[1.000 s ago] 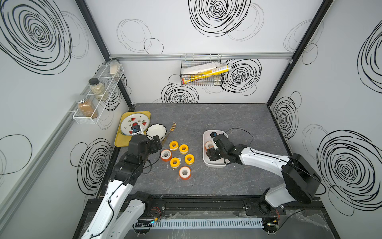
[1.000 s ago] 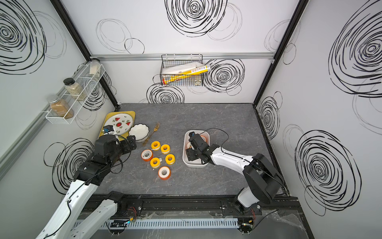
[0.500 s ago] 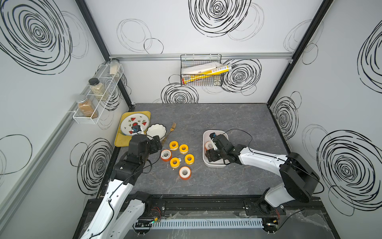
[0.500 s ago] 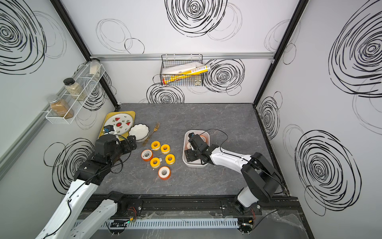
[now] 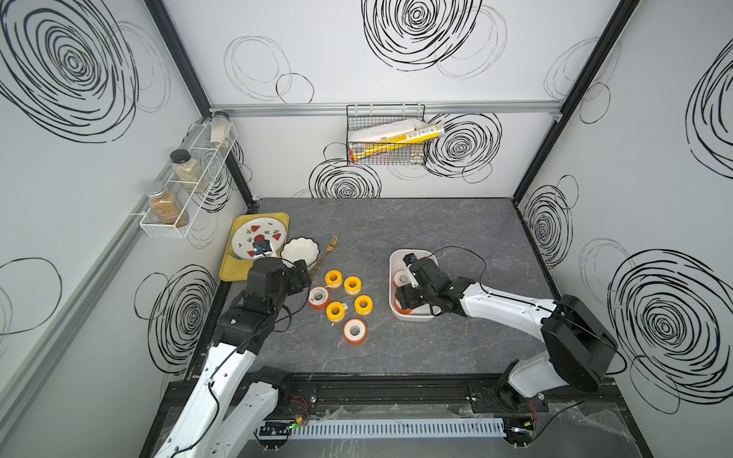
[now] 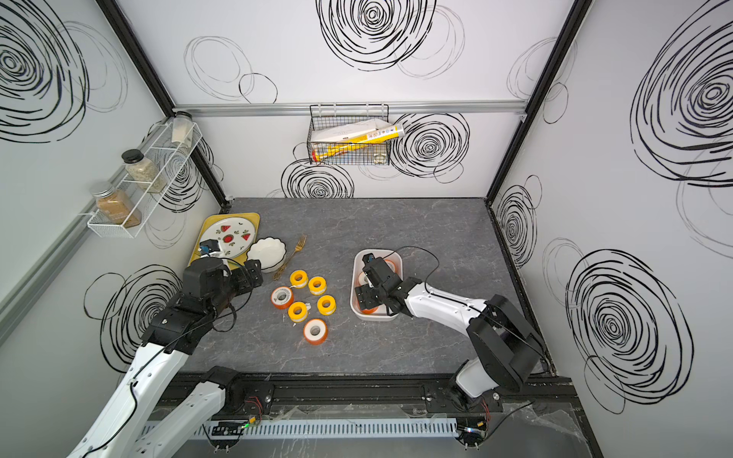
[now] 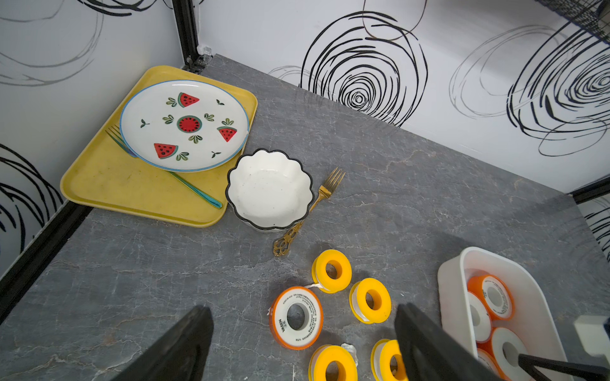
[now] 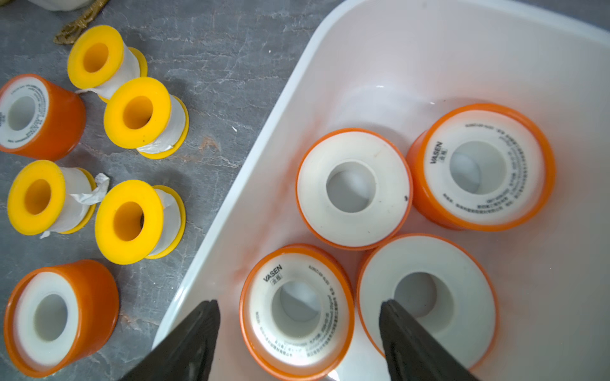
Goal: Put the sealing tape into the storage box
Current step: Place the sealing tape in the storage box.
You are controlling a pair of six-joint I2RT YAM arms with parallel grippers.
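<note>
The right tool (image 8: 298, 316) stood wide over the storage box (image 8: 251, 184), gripping nothing, clear of the 4 sealing tape spools (image 8: 353, 188) inside. 6 more spools (image 8: 132, 221) sat on the surface (image 8: 211, 82) near the wide left tool (image 7: 302, 308), seemingly poised to pick.
</note>
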